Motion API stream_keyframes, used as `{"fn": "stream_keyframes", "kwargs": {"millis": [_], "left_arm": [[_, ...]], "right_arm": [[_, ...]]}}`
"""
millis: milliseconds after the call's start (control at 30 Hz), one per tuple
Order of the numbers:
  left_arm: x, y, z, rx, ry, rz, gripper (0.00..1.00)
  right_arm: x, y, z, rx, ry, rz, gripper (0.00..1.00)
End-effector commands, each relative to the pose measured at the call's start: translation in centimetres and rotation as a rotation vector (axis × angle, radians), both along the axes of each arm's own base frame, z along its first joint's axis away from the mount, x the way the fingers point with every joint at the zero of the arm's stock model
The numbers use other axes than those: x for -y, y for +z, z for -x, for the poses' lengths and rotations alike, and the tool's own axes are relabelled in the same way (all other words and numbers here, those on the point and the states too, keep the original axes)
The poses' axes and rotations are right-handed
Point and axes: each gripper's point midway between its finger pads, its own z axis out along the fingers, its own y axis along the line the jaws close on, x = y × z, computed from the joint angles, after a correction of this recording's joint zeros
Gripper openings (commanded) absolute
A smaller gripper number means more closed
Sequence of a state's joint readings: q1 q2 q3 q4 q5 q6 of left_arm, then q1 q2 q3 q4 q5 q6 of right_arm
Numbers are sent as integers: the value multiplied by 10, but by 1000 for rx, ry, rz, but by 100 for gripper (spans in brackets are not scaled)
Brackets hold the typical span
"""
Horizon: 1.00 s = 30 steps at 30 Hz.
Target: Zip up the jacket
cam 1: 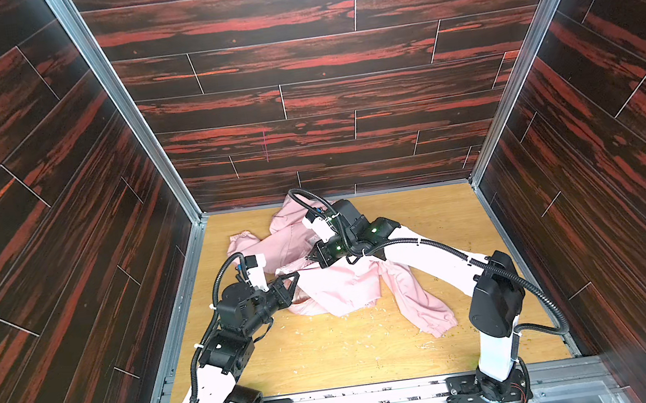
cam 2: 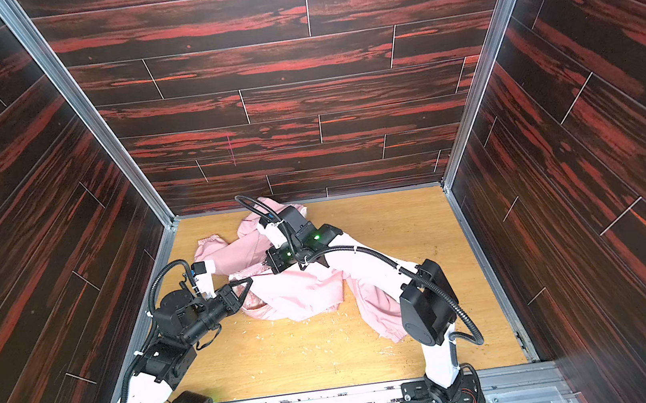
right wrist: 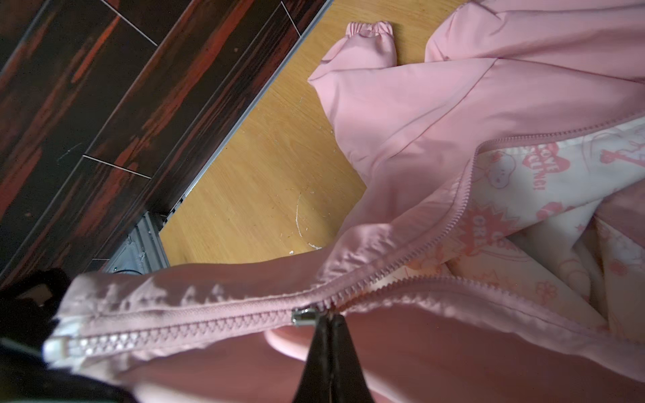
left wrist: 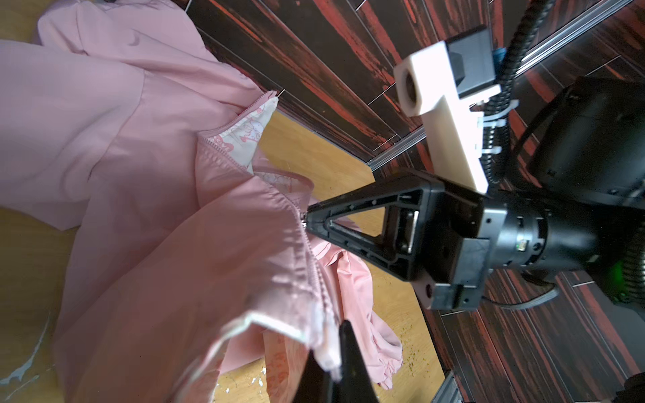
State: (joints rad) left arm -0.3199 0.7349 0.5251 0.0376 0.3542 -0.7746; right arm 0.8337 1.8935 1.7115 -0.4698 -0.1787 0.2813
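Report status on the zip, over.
Left gripper shut on jacket hem. Right gripper shut on zipper pull. Zipper part closed, upper teeth open. No obstruction seen.

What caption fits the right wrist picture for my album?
Shut fingers pinch the zipper of a partly zipped pink jacket.

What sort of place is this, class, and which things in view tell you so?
Probably a robot test cell, not a home: left arm and right arm mounted on a metal rail, a wooden tabletop, wood-print panels walling three sides.
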Motion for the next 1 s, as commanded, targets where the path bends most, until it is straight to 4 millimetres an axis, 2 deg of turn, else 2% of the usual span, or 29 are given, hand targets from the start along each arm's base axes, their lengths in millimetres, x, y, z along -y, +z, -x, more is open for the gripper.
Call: {"fn": "stream_keyframes", "kwargs": {"millis": [0,67,100,233,400,467,600,633,733,833,967], "left_arm": [[-2,-2,-6,-16,21,-1,22],[0,-4,-11,-25,25,18,37],[0,-3,-13,-23,31,27,40],[1,2,-22,-11,58,93,45],[2,1,-30,-38,72,136,43],[0,0,-31,-39,88,134,36],[-6,-7,-30,-70,119,93,3],[-7,-9,-30,-82,126,78,0],[-12,-7,-25,-79,139,55,0],[-25,-4,-19,-69,187,7,0],[-50,-3,-11,-77,273,-86,0]], "right_arm": [[1,-6,-2,-12,-8,10,0],[1,-1,2,-10,3,2,0],[1,0,3,-11,5,1,0],[3,0,7,-16,11,1,0],[3,1,11,-18,22,-5,0],[4,0,11,-16,16,0,0],[9,-1,6,12,-1,17,0],[11,-1,4,22,-12,23,0],[23,-3,-12,45,-66,46,0],[41,-5,-38,67,-145,64,0],[82,-6,-90,99,-298,100,0]]}}
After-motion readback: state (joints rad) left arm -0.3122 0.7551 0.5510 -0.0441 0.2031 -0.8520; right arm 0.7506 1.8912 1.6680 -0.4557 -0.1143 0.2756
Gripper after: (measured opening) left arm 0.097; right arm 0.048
